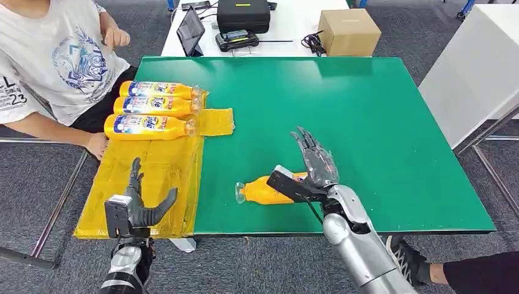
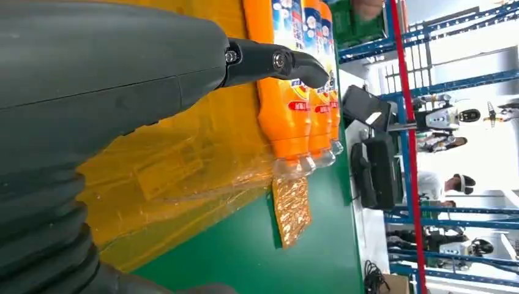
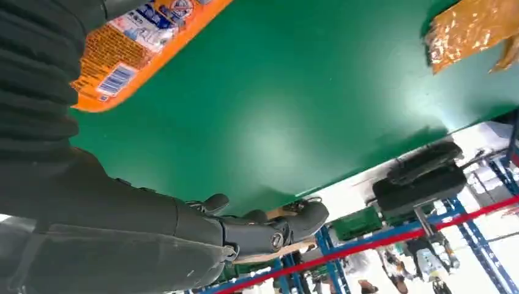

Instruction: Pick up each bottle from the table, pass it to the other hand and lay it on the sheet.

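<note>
Right hand (image 1: 315,162) is at the near middle of the green desk (image 1: 367,122), fingers spread and extended forward, holding nothing. One orange bottle (image 1: 264,191) lies on its side just beside and partly under that wrist, cap end toward the yellow sheet (image 1: 159,177). Left hand (image 1: 138,205) hovers over the sheet's near end, fingers apart, empty. Three bottles (image 1: 150,105) lie side by side at the sheet's far end.

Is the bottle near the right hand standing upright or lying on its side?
Lying on its side. The bottle rests flat on the green table, cap end toward the yellow sheet, beside the right hand.
</note>
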